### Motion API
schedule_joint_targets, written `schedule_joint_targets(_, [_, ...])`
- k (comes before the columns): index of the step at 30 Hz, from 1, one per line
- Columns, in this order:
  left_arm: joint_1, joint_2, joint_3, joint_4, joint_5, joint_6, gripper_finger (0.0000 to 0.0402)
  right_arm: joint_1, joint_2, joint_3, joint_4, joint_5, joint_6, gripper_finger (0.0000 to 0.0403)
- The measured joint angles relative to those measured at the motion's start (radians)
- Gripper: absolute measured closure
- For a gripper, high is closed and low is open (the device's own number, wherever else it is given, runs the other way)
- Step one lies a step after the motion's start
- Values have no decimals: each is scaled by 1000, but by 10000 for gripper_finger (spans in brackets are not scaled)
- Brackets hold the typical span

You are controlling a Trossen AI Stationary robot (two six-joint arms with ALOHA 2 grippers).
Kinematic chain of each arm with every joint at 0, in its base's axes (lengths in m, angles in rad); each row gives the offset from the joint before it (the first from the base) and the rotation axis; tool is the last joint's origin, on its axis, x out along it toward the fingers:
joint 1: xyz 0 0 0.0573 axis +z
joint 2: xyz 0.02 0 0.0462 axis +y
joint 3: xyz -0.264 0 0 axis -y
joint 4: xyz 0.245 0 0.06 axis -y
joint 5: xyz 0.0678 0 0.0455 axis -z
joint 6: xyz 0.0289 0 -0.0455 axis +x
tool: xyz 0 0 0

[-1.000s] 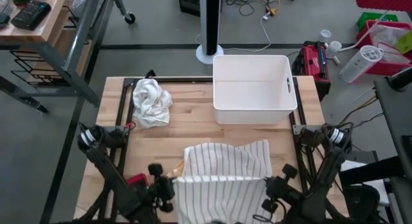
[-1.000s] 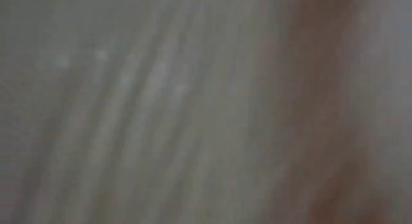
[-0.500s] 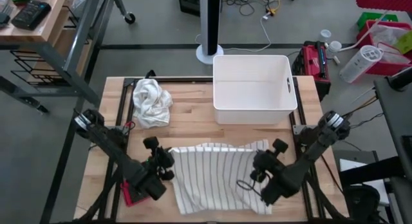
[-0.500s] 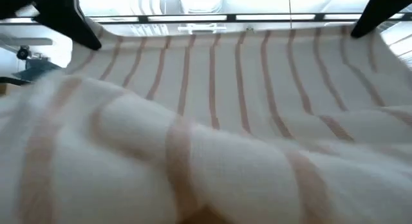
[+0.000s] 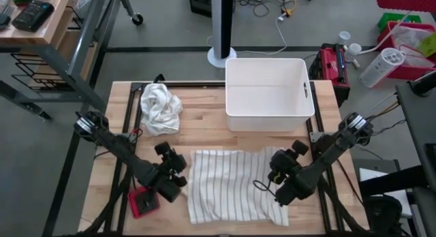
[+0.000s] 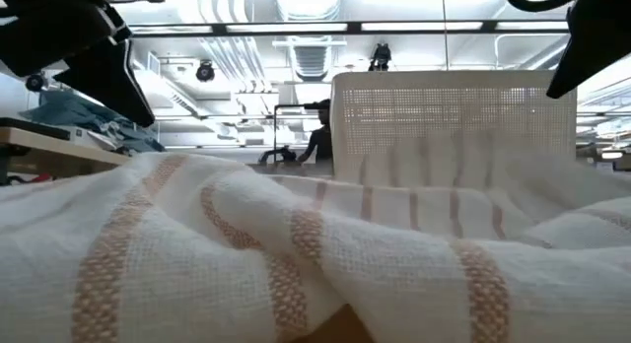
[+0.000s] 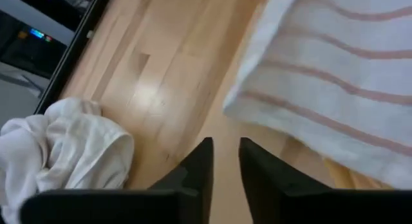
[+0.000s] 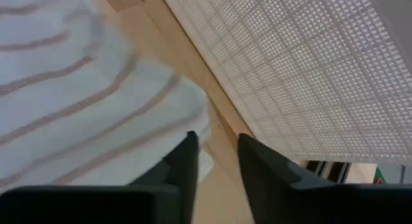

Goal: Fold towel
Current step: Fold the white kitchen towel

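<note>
The white towel with thin tan stripes [image 5: 235, 186] lies flat on the wooden table's near middle, folded over, its folds filling the low view [image 6: 296, 244]. My left gripper [image 5: 178, 162] hangs just off the towel's far left corner [image 7: 257, 102], fingers [image 7: 225, 147] slightly open with bare wood between them. My right gripper [image 5: 276, 162] hangs over the towel's far right corner [image 8: 187, 102], fingers [image 8: 215, 143] open and holding nothing.
A white perforated basket [image 5: 267, 94] stands at the far middle, just beyond the towel [image 8: 309, 69]. A crumpled white cloth [image 5: 160, 107] lies at the far left [image 7: 64, 147]. A small red object [image 5: 143, 201] sits under my left arm. A person [image 6: 317, 141] shows in the room behind.
Both grippers have gone from the near edge toward the far edge, carrying the towel's near edge up and over the rest. That edge has since dropped from them: the towel, drawn up between them half a second ago, now lies slack and folded on the table.
</note>
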Motion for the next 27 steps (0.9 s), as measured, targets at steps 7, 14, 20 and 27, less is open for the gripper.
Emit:
schedule_joint_targets(7, [-4,-31,-11,11,81,-10,273,23,-25,5,-19,-21,15,209])
schedule_joint_targets(14, [-174,-28,-16,272,333,-17,251,227,-33,-1,68,-66,177,177])
schedule_joint_targets(20, [-348,-28,-44,593,314,-259,263,399,9,-13,337,-113,356,182])
schedule_joint_targets(27, [-414,-3,-135,927,216,-195,291,473,163,-17,577,-109,141,183])
